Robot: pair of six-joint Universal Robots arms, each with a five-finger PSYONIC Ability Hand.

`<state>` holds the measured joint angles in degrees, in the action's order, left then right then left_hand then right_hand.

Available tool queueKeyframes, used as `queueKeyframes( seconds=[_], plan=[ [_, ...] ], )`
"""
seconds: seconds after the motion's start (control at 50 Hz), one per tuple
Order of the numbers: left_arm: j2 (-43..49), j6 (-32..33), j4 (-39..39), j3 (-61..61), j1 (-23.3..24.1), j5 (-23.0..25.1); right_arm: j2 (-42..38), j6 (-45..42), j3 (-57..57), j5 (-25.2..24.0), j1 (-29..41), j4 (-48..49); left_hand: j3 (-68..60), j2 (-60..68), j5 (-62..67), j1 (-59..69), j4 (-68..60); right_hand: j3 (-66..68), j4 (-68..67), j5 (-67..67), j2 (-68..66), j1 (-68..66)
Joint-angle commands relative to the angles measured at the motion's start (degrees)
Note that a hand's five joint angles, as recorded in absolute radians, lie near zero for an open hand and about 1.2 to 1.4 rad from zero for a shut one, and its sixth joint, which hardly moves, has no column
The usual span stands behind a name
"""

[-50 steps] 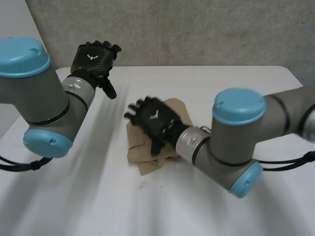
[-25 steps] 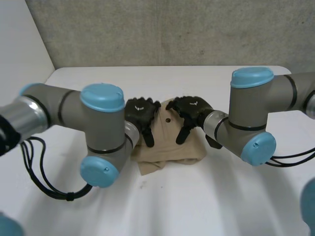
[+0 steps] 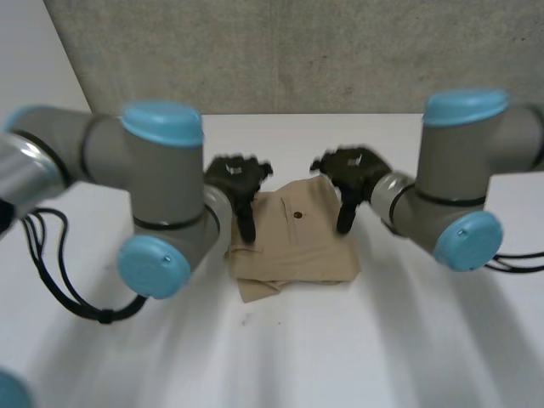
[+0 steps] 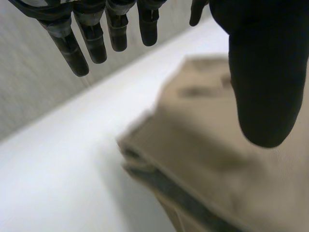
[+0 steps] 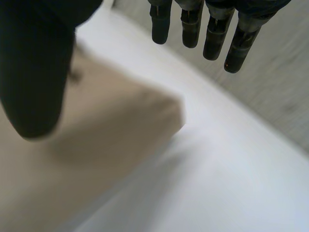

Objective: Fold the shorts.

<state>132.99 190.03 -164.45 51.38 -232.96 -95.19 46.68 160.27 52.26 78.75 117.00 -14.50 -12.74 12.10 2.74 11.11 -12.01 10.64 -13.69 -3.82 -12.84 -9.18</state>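
The tan shorts (image 3: 297,238) lie folded into a compact stack in the middle of the white table (image 3: 280,340), a dark button on top. My left hand (image 3: 238,180) hovers at the stack's left edge, fingers straight and open, holding nothing. My right hand (image 3: 350,174) hovers at the stack's right edge, also open and empty. In the left wrist view the shorts (image 4: 212,159) lie under my left hand's thumb (image 4: 263,72), layered edges showing beside it. In the right wrist view a folded corner of the shorts (image 5: 120,130) lies below my right hand's fingers (image 5: 212,34).
A grey concrete wall (image 3: 289,51) runs behind the table's far edge. Both arms' elbows with light-blue caps (image 3: 161,127) (image 3: 463,106) stand over the table either side of the shorts.
Both hands have lifted off the shorts and drawn apart towards the stack's left and right edges. The shorts now lie flatter and uncovered.
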Motion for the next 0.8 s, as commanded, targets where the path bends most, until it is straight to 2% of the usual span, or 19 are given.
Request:
queueKeyframes(
  seconds=[0.02, 0.08, 0.1, 0.18, 0.22, 0.3, 0.68, 0.76, 0.8],
  plan=[
    [-14.85, -0.63, -0.17, 3.02, -1.7, -0.08, 15.43, 7.68, 5.91, 5.26, -0.99, 8.59, 1.17, -0.54, -1.18, 0.46, 0.45, -0.64, 3.69, 3.82, 2.84, -0.82],
    [-21.97, -1.77, -0.09, 5.39, -5.12, -0.34, 19.75, 8.57, 7.59, 8.87, -1.86, 9.84, 1.18, -0.54, -1.18, 0.45, 0.45, -0.64, 3.69, 3.82, 2.84, -0.82],
    [-23.64, -2.29, -0.09, 6.0, -6.0, -0.43, 22.29, 8.48, 8.37, 11.4, -2.74, 9.84, 1.18, -0.54, -1.18, 0.45, 0.45, -0.64, 3.69, 3.82, 2.84, -0.82],
    [-30.33, -6.68, 1.4, 9.16, -10.58, -0.61, 27.31, 7.78, 10.75, 15.11, -4.24, 7.31, 1.34, -0.71, -1.35, 0.29, 0.62, -0.64, 3.69, 3.82, 2.84, -0.82],
    [-33.13, -9.31, 2.89, 12.14, -12.68, -0.34, 28.73, 7.52, 11.63, 15.12, -4.77, 5.81, 1.18, -0.54, -1.18, 0.45, 0.45, -0.64, 3.69, 3.82, 2.84, -0.82],
    [-37.0, -11.08, 3.52, 16.54, -14.01, 0.53, 30.22, 7.69, 12.95, 15.21, -5.65, 2.9, 1.51, -0.87, -1.51, 0.12, 0.78, -0.64, 3.69, 3.82, 2.84, -0.82],
    [-37.72, -11.7, 2.9, 18.4, -14.1, 1.77, 30.58, 7.96, 14.45, 14.51, -5.47, 3.07, 2.18, -1.55, -2.18, -0.55, 1.45, -0.64, 3.69, 3.82, 2.84, -0.82],
    [-37.37, -11.53, 2.47, 19.19, -14.01, 1.77, 30.4, 8.04, 15.32, 10.13, -5.47, 3.95, 2.69, -2.05, -2.69, -1.06, 1.96, -0.64, 3.69, 3.82, 2.84, -0.82],
    [-37.37, -11.44, 1.94, 19.28, -13.92, 1.77, 29.17, 8.04, 15.68, 4.77, -5.03, 3.25, 2.69, -2.05, -2.69, -1.06, 1.96, -0.64, 3.69, 3.82, 2.84, -0.82]
  ],
)
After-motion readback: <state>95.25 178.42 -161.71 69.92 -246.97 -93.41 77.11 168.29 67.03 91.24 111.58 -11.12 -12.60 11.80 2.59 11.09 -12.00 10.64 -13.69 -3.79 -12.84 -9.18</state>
